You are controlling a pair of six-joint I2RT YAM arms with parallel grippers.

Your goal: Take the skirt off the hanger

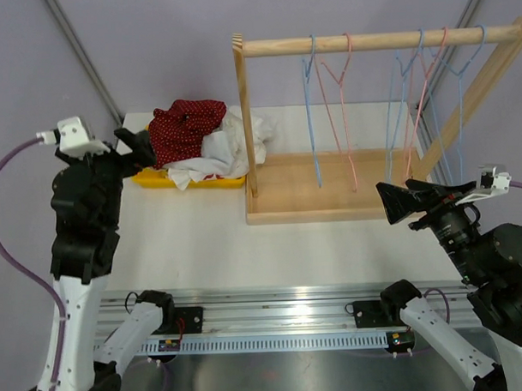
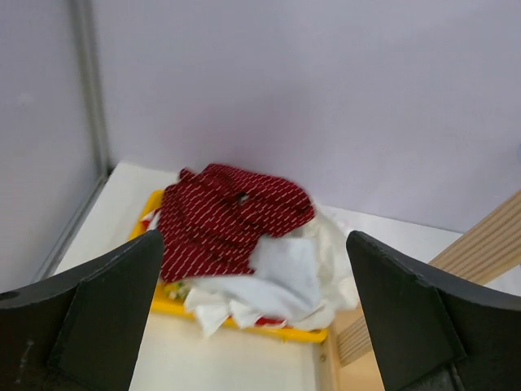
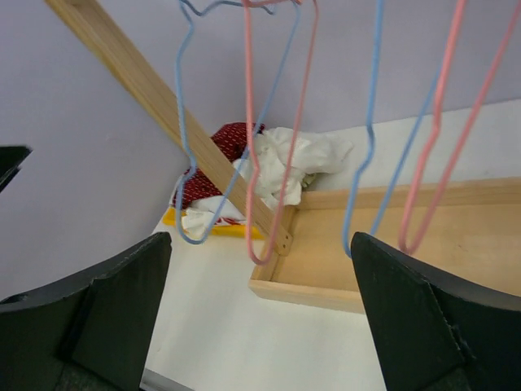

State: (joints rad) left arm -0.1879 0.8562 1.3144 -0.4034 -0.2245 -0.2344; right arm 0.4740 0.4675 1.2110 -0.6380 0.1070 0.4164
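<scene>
On the pile of white clothes (image 1: 231, 143) in the yellow tray (image 1: 149, 177), the red skirt (image 1: 186, 125) is seen lying, apart from the bare hangers (image 1: 331, 116) hung on the wooden rack (image 1: 376, 41). The left gripper (image 2: 254, 244) and right gripper (image 3: 260, 244) are both spread wide, with nothing grasped.
</scene>
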